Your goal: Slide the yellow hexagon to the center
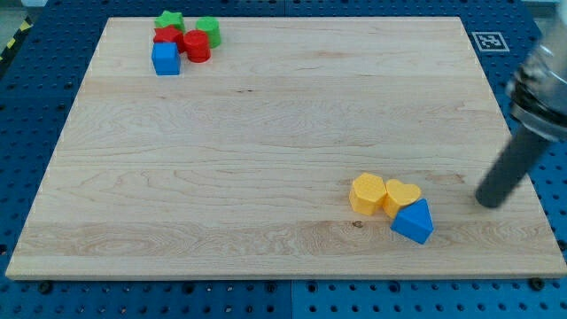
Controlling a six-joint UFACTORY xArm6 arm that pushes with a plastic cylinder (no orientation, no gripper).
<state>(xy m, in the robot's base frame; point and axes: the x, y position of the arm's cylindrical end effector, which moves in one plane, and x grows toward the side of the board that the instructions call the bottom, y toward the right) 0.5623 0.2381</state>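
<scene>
Yellow hexagon (368,193) sits near the tabletop's (266,133) bottom edge toward the bottom-right corner, touching a yellow heart (403,194) that in turn touches a blue triangular block (414,221). The tip (490,203) rests well to their right, near the right edge; the arm carries no gripper, only the rod. A push from that side would likely drive heart and triangle along with the hexagon, or make it slip off sideways.

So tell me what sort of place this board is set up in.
Probably a robotics lab bench: the pale wooden board lies on a blue perforated mounting plate, a black-and-white fiducial tag sits at its corner, and my tip stands right of the yellow hexagon block.
</scene>
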